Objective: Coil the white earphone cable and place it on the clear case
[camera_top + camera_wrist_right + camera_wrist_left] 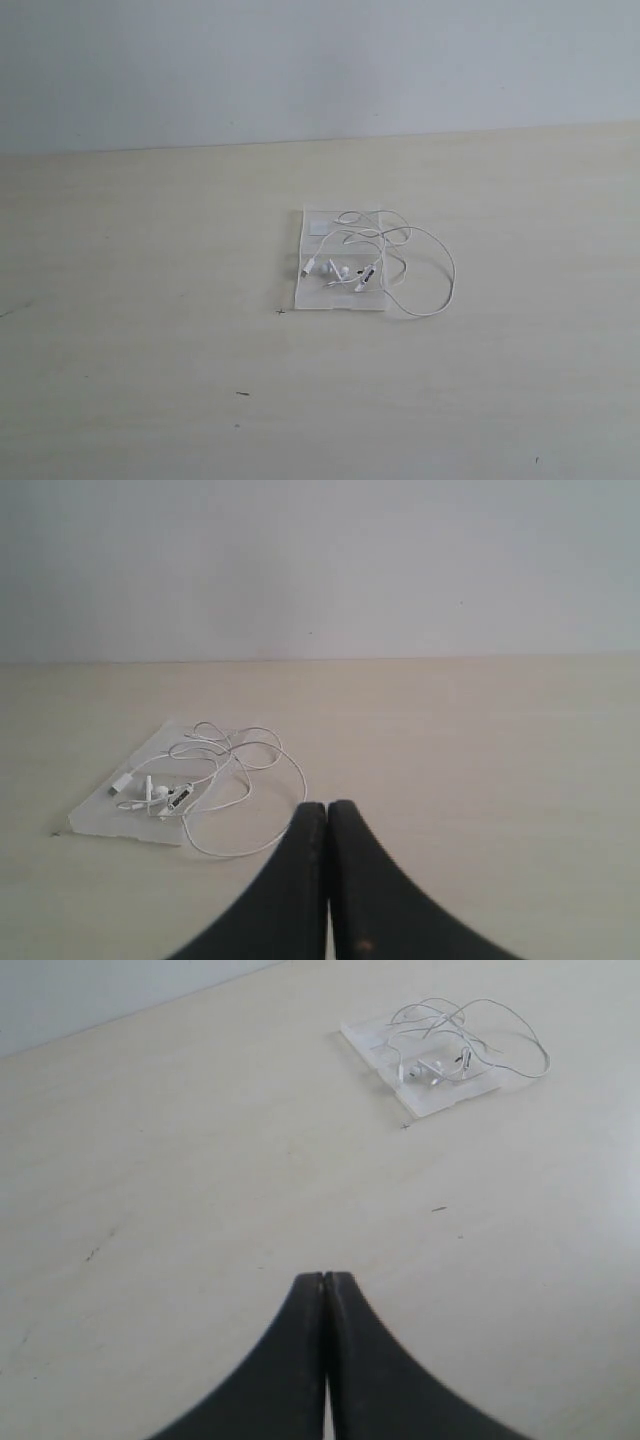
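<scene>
Pale worktop (150,330) against a plain wall (300,60): white earphone cable (368,272) looped loosely over clear case (310,297); left hand (326,1278) and right hand (327,805) pinched closed, empty.

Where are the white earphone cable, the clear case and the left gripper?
white earphone cable (366,273): exterior view, on its inline remote.
clear case (318,298): exterior view, on its bare lower-left corner.
left gripper (325,1278): left wrist view, between its shut fingertips.

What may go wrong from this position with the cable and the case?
1. One loop of the white earphone cable lies off the clear case on the table; pulling it may drag the case along.
2. The cable is loosely tangled, so lifting one strand could pull the earbuds off the case.
</scene>
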Available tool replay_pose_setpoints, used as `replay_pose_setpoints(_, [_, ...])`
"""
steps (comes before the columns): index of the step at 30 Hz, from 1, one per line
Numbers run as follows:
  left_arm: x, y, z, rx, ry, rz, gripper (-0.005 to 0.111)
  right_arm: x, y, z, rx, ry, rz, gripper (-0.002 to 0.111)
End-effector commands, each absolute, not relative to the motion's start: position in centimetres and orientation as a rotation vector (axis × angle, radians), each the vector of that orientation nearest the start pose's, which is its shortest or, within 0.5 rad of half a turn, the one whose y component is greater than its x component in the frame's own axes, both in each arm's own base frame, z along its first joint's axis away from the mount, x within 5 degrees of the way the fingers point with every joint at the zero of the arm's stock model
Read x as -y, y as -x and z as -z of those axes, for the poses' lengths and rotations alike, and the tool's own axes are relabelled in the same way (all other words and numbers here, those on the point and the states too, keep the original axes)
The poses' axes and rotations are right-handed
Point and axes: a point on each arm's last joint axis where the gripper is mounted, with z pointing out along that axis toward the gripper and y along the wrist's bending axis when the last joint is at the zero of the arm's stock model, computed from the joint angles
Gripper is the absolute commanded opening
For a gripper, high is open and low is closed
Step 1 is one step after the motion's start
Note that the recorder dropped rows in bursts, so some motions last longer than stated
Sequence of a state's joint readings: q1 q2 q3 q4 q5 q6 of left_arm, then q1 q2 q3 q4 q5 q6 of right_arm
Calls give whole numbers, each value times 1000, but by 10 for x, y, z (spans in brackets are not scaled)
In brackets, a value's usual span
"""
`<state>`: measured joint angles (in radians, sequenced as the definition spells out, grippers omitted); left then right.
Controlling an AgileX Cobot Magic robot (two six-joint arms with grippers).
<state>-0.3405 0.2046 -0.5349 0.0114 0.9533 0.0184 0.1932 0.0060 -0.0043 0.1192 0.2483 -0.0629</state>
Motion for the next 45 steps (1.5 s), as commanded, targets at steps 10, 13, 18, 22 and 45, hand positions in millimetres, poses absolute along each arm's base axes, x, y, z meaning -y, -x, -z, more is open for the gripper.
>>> replay_pose_setpoints(10, [9, -28, -294, -2066, -369, 180, 0, -9, -54, -189, -1755, 56, -171, 0])
replay_pose_setpoints(13, [9, -28, -294, -2066, -369, 180, 0, -10, -54, -188, -1764, 31, -196, 0])
replay_pose_setpoints(18, [9, -28, -294, -2066, -369, 180, 0, -10, -54, -188, -1765, 9, -217, 0])
replay_pose_setpoints(22, [9, -28, -294, -2066, -369, 180, 0, -10, -54, -188, -1765, 10, -216, 0])
replay_pose_setpoints(45, [9, -28, -294, -2066, -369, 180, 0, -10, -54, -188, -1765, 8, -218, 0])
